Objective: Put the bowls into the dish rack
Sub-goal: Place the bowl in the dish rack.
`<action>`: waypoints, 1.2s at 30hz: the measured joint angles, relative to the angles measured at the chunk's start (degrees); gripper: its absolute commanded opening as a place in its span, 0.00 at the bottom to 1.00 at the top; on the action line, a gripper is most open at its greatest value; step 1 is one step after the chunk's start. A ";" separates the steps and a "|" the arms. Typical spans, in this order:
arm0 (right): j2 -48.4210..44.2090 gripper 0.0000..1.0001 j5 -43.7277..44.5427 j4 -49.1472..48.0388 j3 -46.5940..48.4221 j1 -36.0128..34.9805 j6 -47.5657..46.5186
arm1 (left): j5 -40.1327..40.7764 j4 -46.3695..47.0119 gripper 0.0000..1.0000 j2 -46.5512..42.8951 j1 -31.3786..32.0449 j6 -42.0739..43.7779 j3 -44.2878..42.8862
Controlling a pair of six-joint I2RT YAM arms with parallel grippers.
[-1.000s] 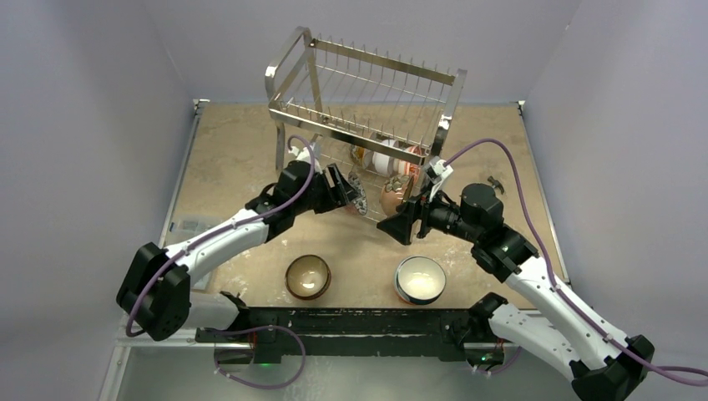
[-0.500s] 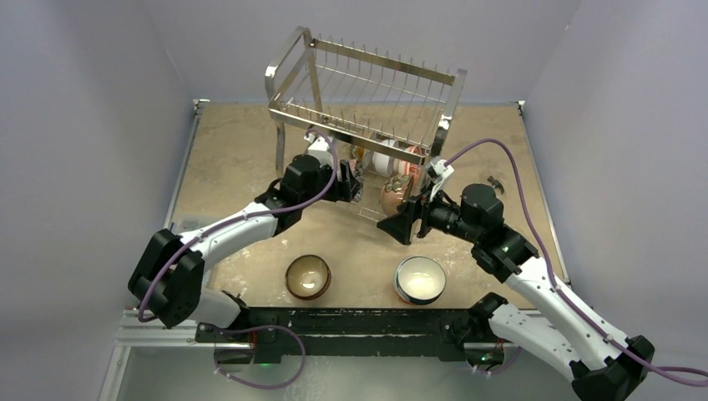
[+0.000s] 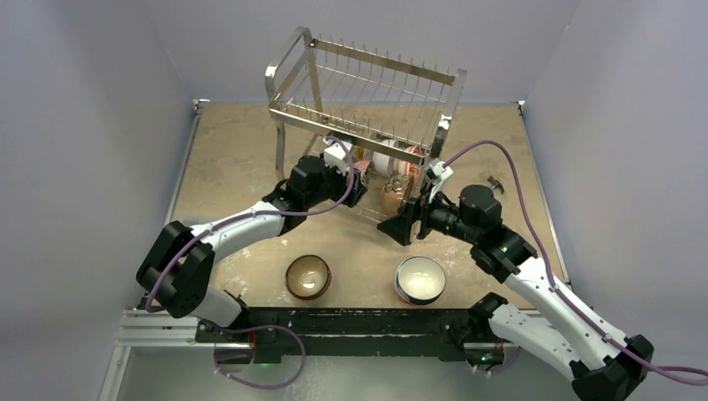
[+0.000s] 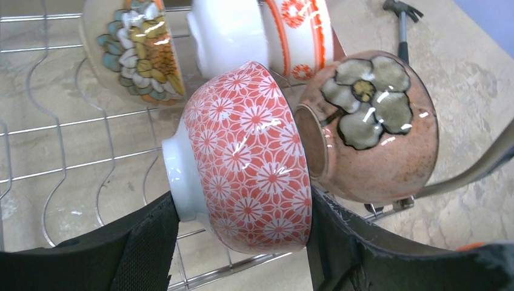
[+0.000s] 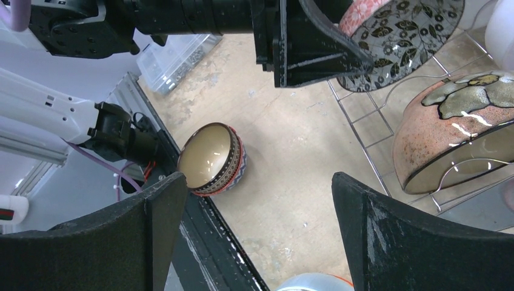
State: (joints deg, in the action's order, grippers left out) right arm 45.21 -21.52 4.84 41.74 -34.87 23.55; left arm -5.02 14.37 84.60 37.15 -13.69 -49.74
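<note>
The chrome dish rack (image 3: 367, 92) stands at the back of the table. My left gripper (image 3: 355, 180) reaches into its lower tier, shut on a red-patterned bowl (image 4: 248, 157) held on edge just over the wires (image 4: 60, 127). The bowl's rim is still clear of a pink flower bowl (image 4: 376, 133) that stands in the rack. Behind them stand a white-and-orange bowl (image 4: 267, 33) and a floral bowl (image 4: 136, 48). My right gripper (image 3: 399, 225) hovers open in front of the rack, empty (image 5: 257, 206). A brown bowl (image 3: 307, 276) and a white bowl (image 3: 419, 279) sit on the table near the arm bases.
A small hammer-shaped object (image 3: 494, 182) lies right of the rack. A black rail (image 3: 351, 322) runs along the near edge. A clear plastic box (image 5: 182, 54) rests at the table's left edge. Grey walls close in on three sides.
My left arm carried the red-patterned bowl rightward and deeper under the rack's upper tier, toward the flower bowl. The right gripper barely shifted and stayed open.
</note>
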 measured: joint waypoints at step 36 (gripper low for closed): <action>0.04 0.91 0.02 0.52 -0.31 0.00 0.00 | 6.49 3.28 0.32 8.74 7.58 5.68 -2.05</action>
State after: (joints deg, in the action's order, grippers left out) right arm 45.25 -21.50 5.37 41.43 -34.87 23.55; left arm 1.48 17.65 93.34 44.73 -8.01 -51.79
